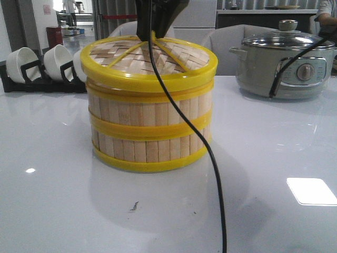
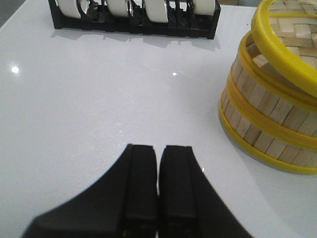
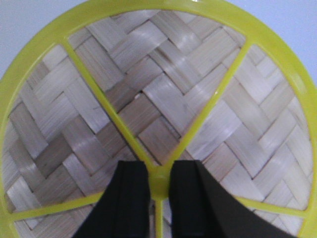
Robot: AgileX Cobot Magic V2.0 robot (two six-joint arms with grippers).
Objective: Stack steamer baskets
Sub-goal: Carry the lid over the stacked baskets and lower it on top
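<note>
Two steamer baskets stand stacked mid-table, the upper basket on the lower basket; both also show in the left wrist view. The flat woven yellow-rimmed lid lies on top, slightly tilted. My right gripper comes down from above and is shut on the lid's yellow knob at the hub of its spokes. My left gripper is shut and empty, low over the bare white table, apart from the stack and to its left. It does not show in the front view.
A black rack of white bowls stands at the back left and shows in the left wrist view. A grey electric pot with a glass lid stands at the back right. A black cable hangs in front of the stack.
</note>
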